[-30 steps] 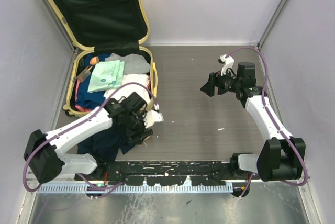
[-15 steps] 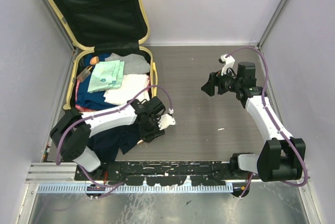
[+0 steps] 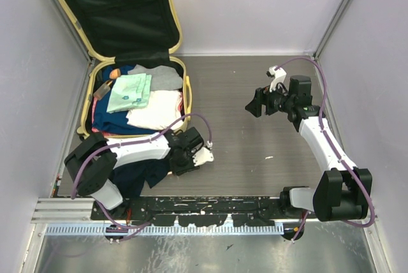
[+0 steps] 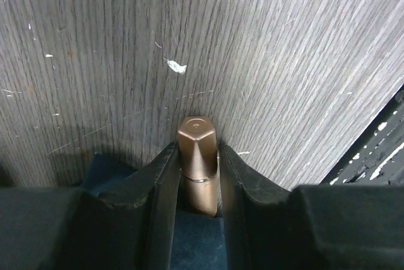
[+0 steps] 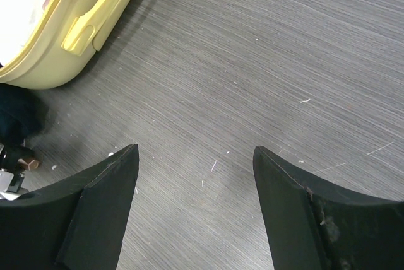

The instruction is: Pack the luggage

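Observation:
The pale-yellow luggage [image 3: 186,93] lies open at the far left, its black-lined lid [image 3: 115,11] raised and folded clothes [image 3: 131,91] inside. Its yellow handle side shows in the right wrist view [image 5: 82,30]. My left gripper [image 3: 180,163] is low over the table just in front of the luggage, at the edge of a navy cloth [image 3: 140,174]. In the left wrist view, my left gripper [image 4: 197,151] is shut on a small bronze tube [image 4: 197,134] that points at the table. My right gripper [image 3: 254,108] is open and empty above the bare table [image 5: 196,156].
The navy cloth [image 4: 196,238] lies on the table under my left gripper. Grey walls close in the left, back and right. A black rail [image 3: 204,209] runs along the near edge. Small white flecks [image 4: 177,66] dot the wood-grain table [image 3: 255,152].
My left arm has swung from the luggage's near edge right and down onto the table in front of it. The right arm has not moved.

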Robot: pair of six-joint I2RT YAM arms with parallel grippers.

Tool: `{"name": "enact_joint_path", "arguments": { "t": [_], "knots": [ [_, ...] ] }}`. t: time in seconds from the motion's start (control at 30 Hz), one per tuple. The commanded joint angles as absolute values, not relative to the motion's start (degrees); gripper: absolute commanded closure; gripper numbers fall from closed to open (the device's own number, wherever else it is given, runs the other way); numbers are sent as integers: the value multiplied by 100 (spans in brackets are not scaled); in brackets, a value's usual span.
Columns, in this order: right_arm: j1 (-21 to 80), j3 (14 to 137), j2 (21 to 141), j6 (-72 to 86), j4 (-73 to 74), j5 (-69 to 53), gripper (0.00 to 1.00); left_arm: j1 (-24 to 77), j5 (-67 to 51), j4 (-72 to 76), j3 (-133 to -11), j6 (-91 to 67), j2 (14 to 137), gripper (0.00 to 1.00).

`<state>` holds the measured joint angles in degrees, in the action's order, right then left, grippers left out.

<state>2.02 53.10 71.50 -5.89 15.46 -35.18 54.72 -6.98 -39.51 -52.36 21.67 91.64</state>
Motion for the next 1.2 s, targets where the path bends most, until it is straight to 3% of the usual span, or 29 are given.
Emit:
{"name": "enact_joint_path", "arguments": {
  "t": [0.0, 0.13, 0.27, 0.4, 0.87, 1.17],
  "knots": [
    [176, 5386, 7069, -543, 1267, -3560, 22, 5566, -472, -3668, -5147, 2218, 8991, 73],
    [177, 5381, 7051, -531, 1275, -3566, 22, 5543, -1317, -4216, -5833, 2059, 8513, 87],
    [179, 5332, 7049, -469, 1221, -3607, 22, 5302, -2525, -4862, -7004, 1738, 8219, 91],
    [177, 5319, 7078, -426, 1174, -3642, 22, 4502, -2907, -5197, -7760, 1548, 8214, 92],
    [189, 5333, 7214, 23, 967, -3823, 23, 792, -2154, -5617, -10536, 1674, 9516, 92],
    [350, 5699, 7704, 294, 772, -3946, 24, -393, -1178, -5317, -11972, 1905, 10946, 93]
  ]
}}
